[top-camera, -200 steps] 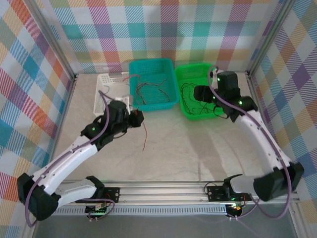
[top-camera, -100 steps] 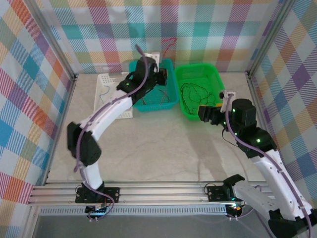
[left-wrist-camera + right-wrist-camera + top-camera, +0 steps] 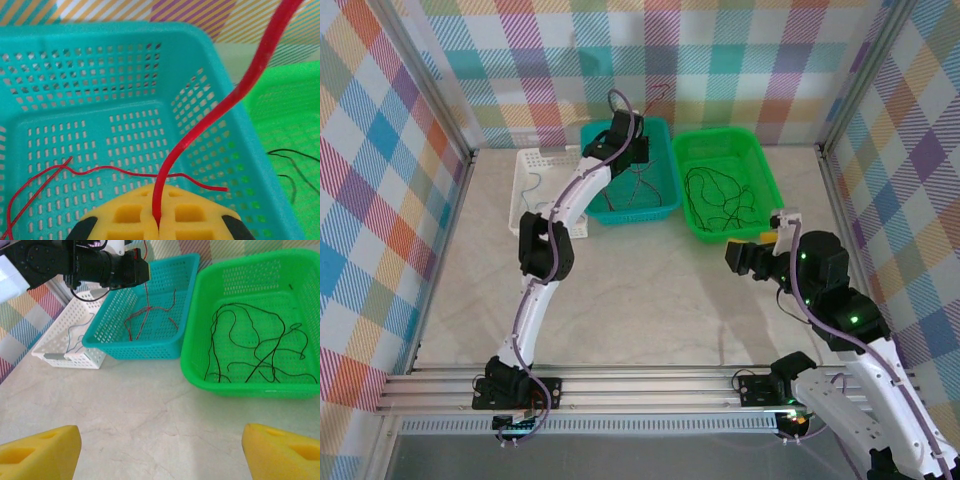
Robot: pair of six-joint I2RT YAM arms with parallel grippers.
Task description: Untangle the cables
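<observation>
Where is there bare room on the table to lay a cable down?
The table is bare from the baskets' near walls to the rail, widest between the left arm and right arm. Crowded: the teal basket, with red cables and the left arm above it; the green basket, strewn with black cables.

Three slotted plastic baskets: one white basket (image 3: 530, 205), one teal basket (image 3: 635, 213), one green basket (image 3: 720, 233); the thin cables (image 3: 159, 200) defy counting.
</observation>
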